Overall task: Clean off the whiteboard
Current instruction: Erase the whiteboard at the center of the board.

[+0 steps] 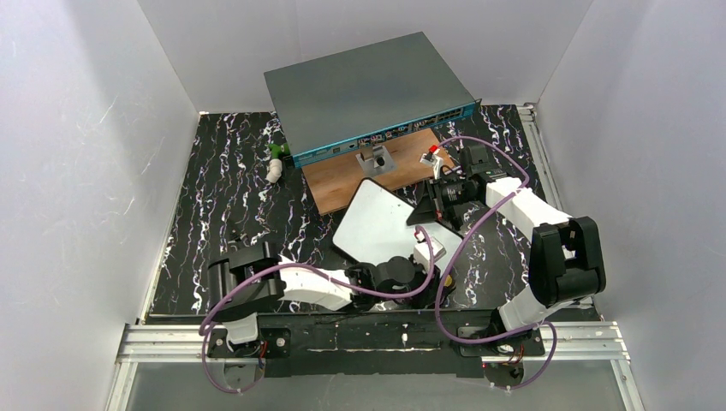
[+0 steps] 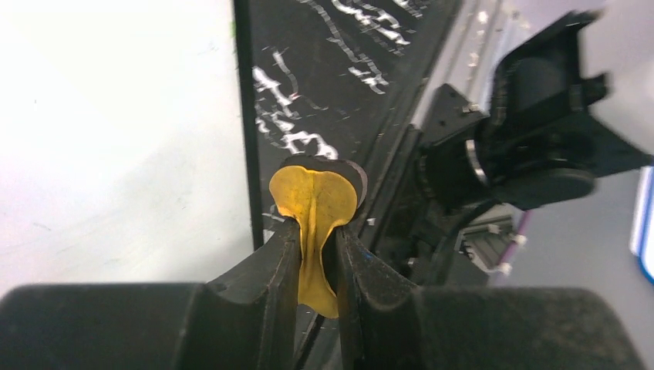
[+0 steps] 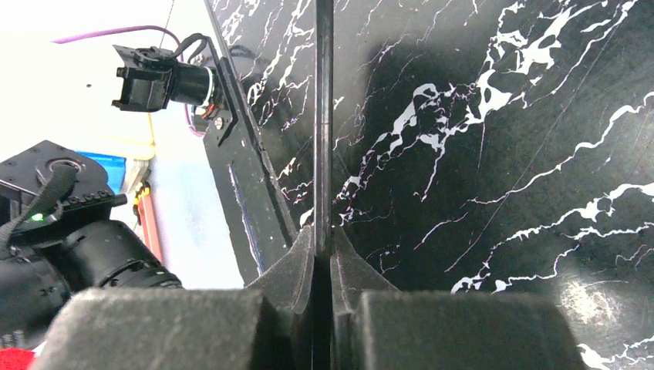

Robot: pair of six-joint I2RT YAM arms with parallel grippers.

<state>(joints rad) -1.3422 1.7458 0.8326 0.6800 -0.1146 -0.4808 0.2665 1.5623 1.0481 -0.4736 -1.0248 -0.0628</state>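
My right jaws pinch the whiteboard (image 1: 377, 224) by its rim, steadying it, I reckon; my left jaws squeeze a yellow pad (image 2: 315, 202) for wiping, its face at their tips.

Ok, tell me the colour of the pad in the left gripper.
Yellow: the pad in the left gripper shows best in the left wrist view.

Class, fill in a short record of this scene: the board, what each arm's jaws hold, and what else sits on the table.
board: small white rectangular whiteboard with thin dark rim, no writing seen from above
left jaws: pinching a thin yellow pad beside the board's rim
right jaws: shut on the whiteboard's rim
behind: large grey box with teal front, brown wooden board
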